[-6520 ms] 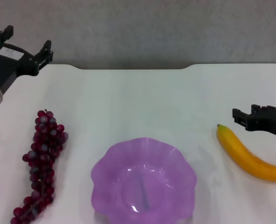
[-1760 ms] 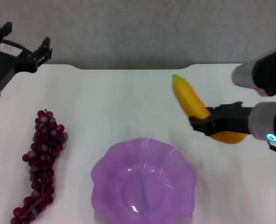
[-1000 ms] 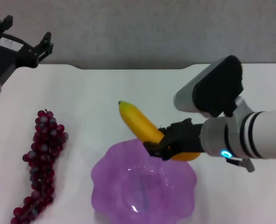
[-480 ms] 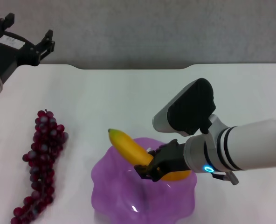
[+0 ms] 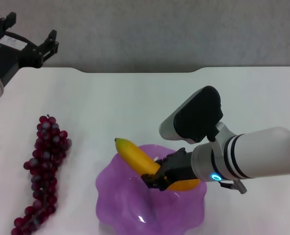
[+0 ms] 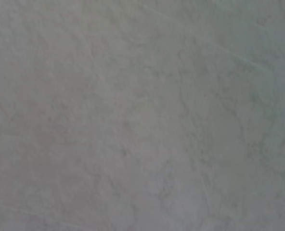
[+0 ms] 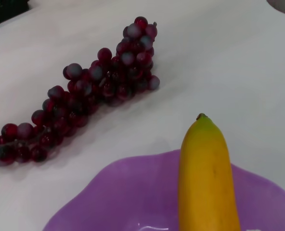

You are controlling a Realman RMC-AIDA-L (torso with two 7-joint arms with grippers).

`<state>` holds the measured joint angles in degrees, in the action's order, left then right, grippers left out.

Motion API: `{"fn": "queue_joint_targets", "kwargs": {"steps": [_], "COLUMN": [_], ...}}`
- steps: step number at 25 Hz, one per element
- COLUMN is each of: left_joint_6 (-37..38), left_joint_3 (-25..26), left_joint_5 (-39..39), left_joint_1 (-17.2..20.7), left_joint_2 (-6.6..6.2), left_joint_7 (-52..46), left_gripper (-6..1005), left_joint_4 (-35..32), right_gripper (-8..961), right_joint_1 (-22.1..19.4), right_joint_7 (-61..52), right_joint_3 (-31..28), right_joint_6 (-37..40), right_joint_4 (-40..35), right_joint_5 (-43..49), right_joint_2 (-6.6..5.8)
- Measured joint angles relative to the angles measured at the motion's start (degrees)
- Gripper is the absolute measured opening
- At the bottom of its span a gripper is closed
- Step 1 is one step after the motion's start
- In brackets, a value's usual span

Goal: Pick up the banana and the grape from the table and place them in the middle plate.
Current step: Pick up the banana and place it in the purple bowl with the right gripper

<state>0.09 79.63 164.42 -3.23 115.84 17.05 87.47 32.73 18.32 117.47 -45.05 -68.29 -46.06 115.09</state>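
— Where is the banana [image 5: 135, 157] at this moment?

— The right gripper [image 5: 157, 177] has its fingers closed around it, above the middle plate [image 5: 116, 199]. Its middle is hidden behind the dark fingers; one end points out over the plate's rim, toward the robot's left and the back of the table [image 5: 135, 103].

— How does it look?

— Smooth and curved, yellow going to orange, with a small dark tip at the free end. From the right wrist view the tip is clear and the skin has a small dark speck.

— And the plate?

— Translucent purple, shallow, with a wavy rim. It is the widest thing on the white tabletop.

— The grape [image 5: 44, 171]?

— It lies on the table, at the robot's left, well apart from the plate. A long bunch of dark red-purple berries, some with a pale bluish shine.

— The other arm?

— The left gripper [image 5: 26, 35] is high at the far left corner, with its fingers spread apart and nothing between them.
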Motion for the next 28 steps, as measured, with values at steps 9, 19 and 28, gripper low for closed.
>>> {"fn": "queue_joint_targets", "kwargs": {"steps": [9,19,28], "left_joint_6": [0.00,0.00,0.00], "left_joint_3": [-0.07,-0.10,-0.11], "left_joint_5": [-0.02,-0.26,-0.29], "left_joint_1": [-0.28,-0.19,0.01], "left_joint_2": [0.07,0.09,0.07], "left_joint_7": [0.00,0.00,0.00], "left_gripper": [891,890,890], "left_joint_4": [-0.02,-0.02,-0.03], "right_gripper": [496,495,533], "right_joint_1": [3.34,3.91,3.71], "right_joint_7": [1.47,1.71,1.80], "right_joint_3": [2.05,2.15,2.14], "right_joint_6": [0.79,0.79,0.29], "right_joint_4": [4.22,5.01,3.36], "right_joint_5": [-2.99,-4.32,-4.31], "right_joint_2": [0.04,0.04,0.01]}}
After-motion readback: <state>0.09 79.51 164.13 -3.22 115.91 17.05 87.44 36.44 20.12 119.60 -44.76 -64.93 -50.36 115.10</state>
